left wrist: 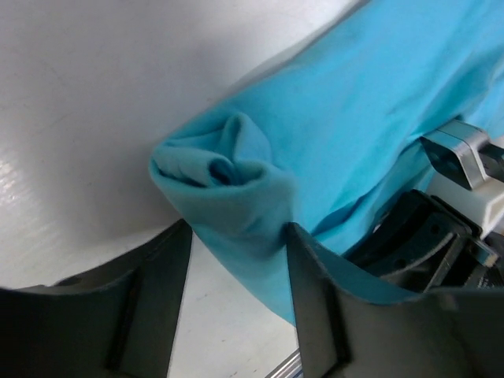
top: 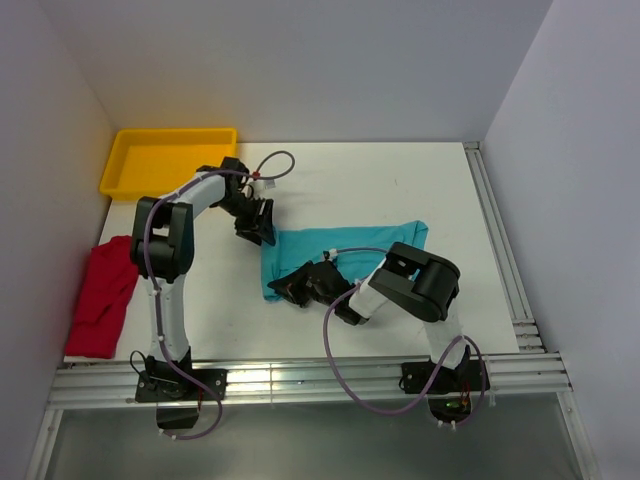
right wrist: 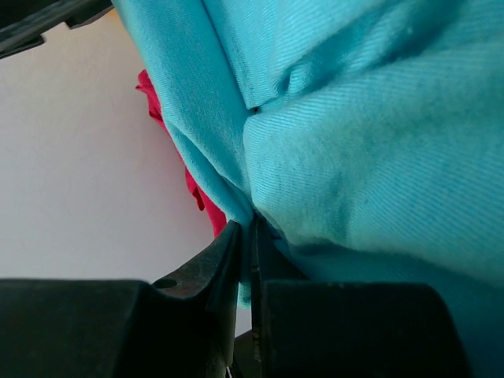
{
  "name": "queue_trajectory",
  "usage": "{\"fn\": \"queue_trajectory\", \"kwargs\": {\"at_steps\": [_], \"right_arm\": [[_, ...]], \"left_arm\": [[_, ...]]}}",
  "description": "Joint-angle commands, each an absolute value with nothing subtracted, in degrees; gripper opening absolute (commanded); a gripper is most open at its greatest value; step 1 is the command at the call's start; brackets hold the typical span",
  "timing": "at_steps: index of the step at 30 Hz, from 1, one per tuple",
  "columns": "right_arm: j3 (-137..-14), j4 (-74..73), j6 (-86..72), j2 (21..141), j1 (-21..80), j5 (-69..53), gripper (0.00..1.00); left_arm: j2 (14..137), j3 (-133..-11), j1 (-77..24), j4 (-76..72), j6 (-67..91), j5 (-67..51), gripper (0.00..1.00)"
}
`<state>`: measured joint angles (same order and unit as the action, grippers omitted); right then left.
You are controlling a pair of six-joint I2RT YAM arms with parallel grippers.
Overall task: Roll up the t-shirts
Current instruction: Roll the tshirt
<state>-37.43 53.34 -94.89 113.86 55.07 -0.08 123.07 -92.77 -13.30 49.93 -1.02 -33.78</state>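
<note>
The teal t-shirt (top: 340, 250) lies folded into a long band across the middle of the table. Its left end is curled into a loose roll (left wrist: 228, 169). My left gripper (top: 258, 228) stands open astride that roll's end (left wrist: 236, 236); the cloth touches the right finger (left wrist: 315, 299) and a gap shows beside the left finger. My right gripper (top: 282, 288) is at the shirt's near-left corner, shut on a fold of the teal cloth (right wrist: 246, 228). The red t-shirt (top: 100, 295) lies folded flat at the table's left edge, and a strip of it (right wrist: 206, 209) shows behind the teal cloth.
A yellow tray (top: 170, 133) stands at the back left corner. White walls close in the left, back and right sides. An aluminium rail (top: 300, 378) runs along the near edge by the arm bases. The right arm's wrist (left wrist: 461, 181) sits close beside my left gripper.
</note>
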Motion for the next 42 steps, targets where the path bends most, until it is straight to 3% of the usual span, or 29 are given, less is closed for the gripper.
{"fn": "queue_trajectory", "kwargs": {"at_steps": [1, 3, 6, 8, 12, 14, 17, 21, 31, 42], "right_arm": [[-37.7, 53.5, -94.4, 113.6, 54.6, 0.3, 0.00], [-38.0, 52.9, -93.9, 113.5, 54.6, 0.3, 0.00], [-38.6, 51.4, -92.6, 113.2, 54.5, 0.3, 0.00], [-39.5, 49.1, -91.5, 112.2, 54.5, 0.3, 0.00], [-43.3, 38.5, -85.1, 109.0, 54.4, 1.7, 0.07], [-46.6, 29.7, -82.3, 106.4, 54.8, 3.8, 0.13], [-51.6, 16.8, -77.2, 103.4, 55.9, 8.9, 0.31], [-56.5, 3.5, -72.2, 101.7, 57.2, 14.8, 0.44], [-81.2, -27.3, -63.5, 110.9, 62.3, 31.9, 0.48], [-98.2, -40.2, -58.4, 120.7, 66.2, 37.5, 0.52]], "left_arm": [[124.1, -95.0, -13.4, 49.1, -0.7, -34.5, 0.53], [124.7, -95.4, -13.5, 49.2, -0.5, -34.0, 0.50], [125.1, -96.2, -13.6, 49.6, -0.4, -33.7, 0.35], [125.1, -97.5, -13.8, 50.3, -0.4, -32.6, 0.16], [124.3, -99.1, -15.0, 51.5, -0.4, -26.6, 0.01], [123.7, -99.7, -16.2, 52.1, -0.4, -23.1, 0.00], [123.5, -100.6, -17.4, 53.3, -0.4, -19.4, 0.00], [123.9, -102.2, -18.4, 54.8, -0.5, -16.8, 0.00], [126.0, -106.3, -20.0, 58.8, -0.4, -11.2, 0.00], [127.8, -108.6, -21.9, 60.4, -0.4, -8.7, 0.00]]}}
